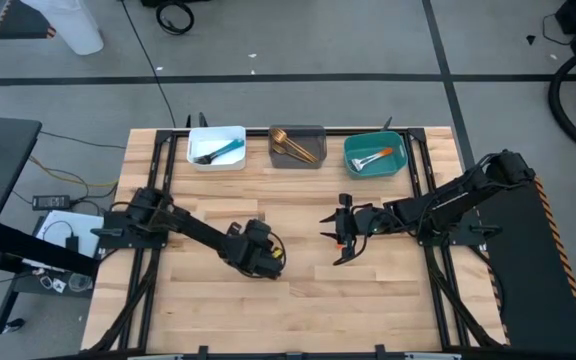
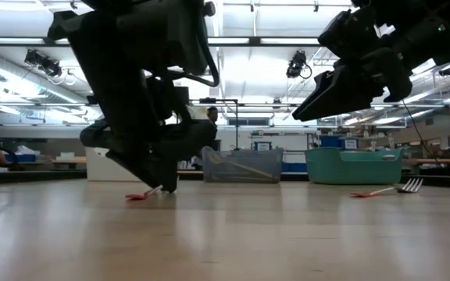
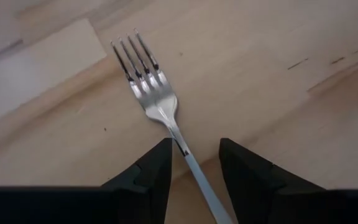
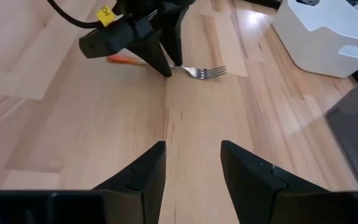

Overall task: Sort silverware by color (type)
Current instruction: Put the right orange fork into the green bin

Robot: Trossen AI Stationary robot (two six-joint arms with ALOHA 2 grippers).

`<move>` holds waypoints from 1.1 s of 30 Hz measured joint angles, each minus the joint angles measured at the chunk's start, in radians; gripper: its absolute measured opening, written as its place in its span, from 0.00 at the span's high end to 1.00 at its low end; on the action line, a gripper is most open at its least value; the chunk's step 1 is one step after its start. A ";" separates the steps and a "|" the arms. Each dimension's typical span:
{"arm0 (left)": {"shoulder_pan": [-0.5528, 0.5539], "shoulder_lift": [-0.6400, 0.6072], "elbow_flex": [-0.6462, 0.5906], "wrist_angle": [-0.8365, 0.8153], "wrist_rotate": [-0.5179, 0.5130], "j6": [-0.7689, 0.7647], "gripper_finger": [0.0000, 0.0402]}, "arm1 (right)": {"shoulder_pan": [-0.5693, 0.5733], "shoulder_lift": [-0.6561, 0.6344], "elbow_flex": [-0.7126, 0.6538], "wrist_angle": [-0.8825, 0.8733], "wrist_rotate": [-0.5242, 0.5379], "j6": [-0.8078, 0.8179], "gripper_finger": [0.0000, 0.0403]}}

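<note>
Straddling a fork (image 3: 166, 118) on the wooden desk (image 1: 298, 310), the left claw (image 3: 194, 171) has a finger on each side of the fork's stem, with a gap still showing between the fingers and the metal, so it is parted and grips nothing. The fork lies flat; in the right wrist view its tines point away from the claw and an orange handle end shows behind the fingers. From the low camera, the same orange handle tip rests on the desk below the left arm.

The right claw (image 4: 191, 165) hangs above bare desk near the middle, its fingers spread apart and empty, pointing toward the left arm.

A second orange-handled fork (image 2: 385, 190) lies on the desk in the low view, near the teal bin; the overhead camera does not show it clearly.

Three bins stand in a row along the far edge. The white bin (image 1: 196, 136) holds one blue-handled utensil (image 1: 218, 153). The grey bin (image 1: 318, 132) holds gold pieces (image 1: 293, 147), two or more, their count unclear. The teal bin (image 1: 353, 145) holds what looks like one or two silver forks with orange handles (image 1: 373, 158).

A small yellow tag (image 4: 106, 12) on the left arm's cable carries writing too small to read.
</note>
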 joint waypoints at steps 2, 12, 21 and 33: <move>-0.001 -0.001 0.000 -0.001 0.026 -0.029 0.64 | 0.002 0.000 0.000 0.000 -0.004 0.000 0.59; 0.008 -0.002 -0.007 0.008 0.084 0.009 0.71 | 0.006 0.000 0.000 0.003 -0.032 0.000 0.59; 0.003 0.000 -0.008 0.036 0.075 0.113 0.97 | 0.022 0.000 0.000 0.000 -0.039 -0.009 0.59; 0.050 0.007 0.091 0.130 0.040 0.480 0.97 | 0.046 0.000 0.000 -0.070 0.027 -0.102 0.60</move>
